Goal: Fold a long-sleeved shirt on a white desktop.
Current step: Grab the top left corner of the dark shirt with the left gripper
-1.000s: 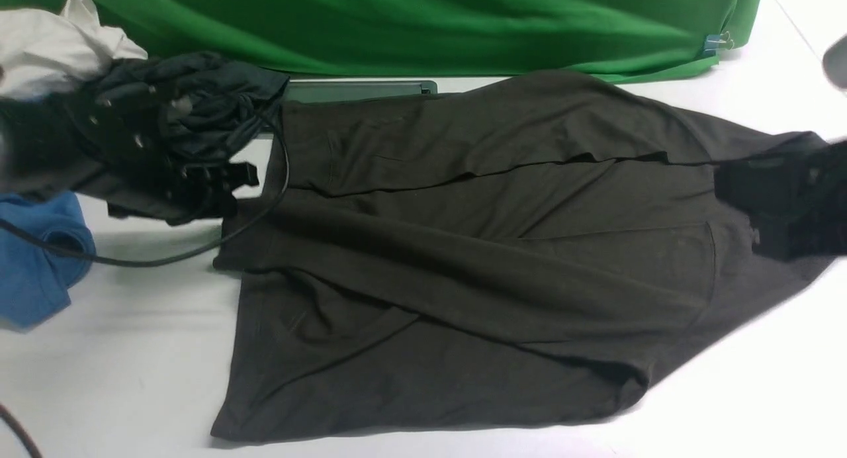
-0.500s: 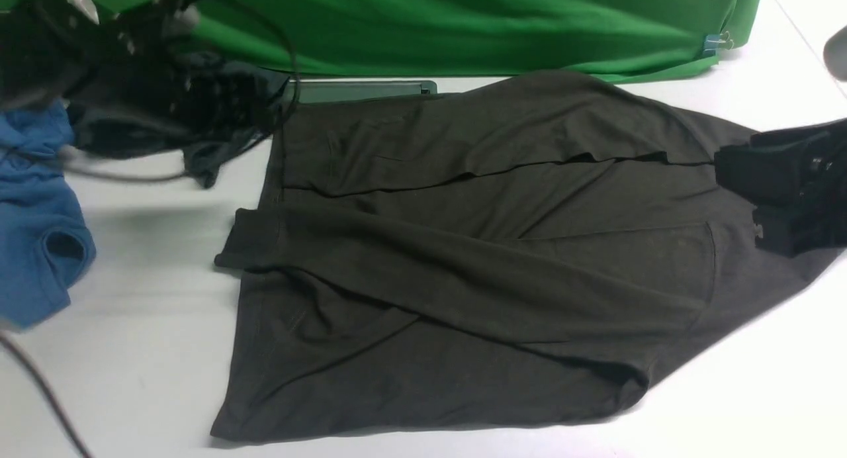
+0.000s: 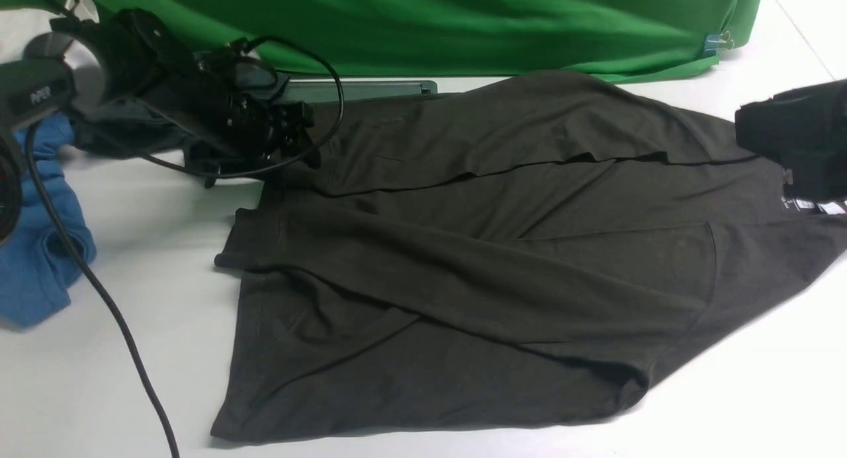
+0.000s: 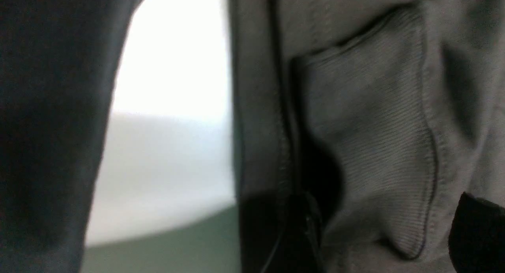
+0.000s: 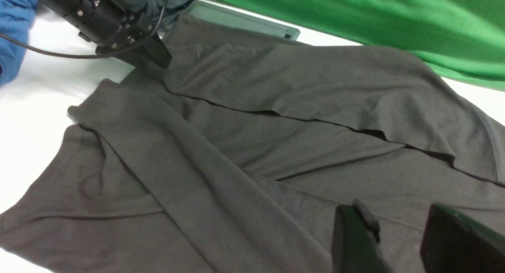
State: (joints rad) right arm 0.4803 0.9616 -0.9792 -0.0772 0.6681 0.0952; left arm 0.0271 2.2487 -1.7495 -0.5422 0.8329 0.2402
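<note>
The long-sleeved shirt [image 3: 476,266] lies flat on the white desktop [image 3: 119,392], its sleeves folded across the body and its hem toward the left. My left gripper [image 3: 294,137] is low over the shirt's far left corner. Its dark fingers [image 4: 305,233] stand apart in the left wrist view, with ribbed fabric [image 4: 375,146] between them. My right gripper [image 3: 797,143] hovers open above the neck end, just beyond the small white neck label [image 3: 804,204]. The right gripper [image 5: 398,237] holds nothing in its wrist view, and the shirt [image 5: 244,139] spreads out below it.
A bright blue shirt [image 3: 33,273] and a dark teal-grey garment [image 3: 119,130] lie at the far left, behind the left arm. A black cable [image 3: 99,292] trails across the front left. The metal-rimmed hatch [image 3: 364,89] and the green backdrop [image 3: 463,21] line the back edge.
The left arm swung from the folded sleeve's cuff at the shirt's left edge over to the shirt's far left corner. The right gripper rose, uncovering the neck label.
</note>
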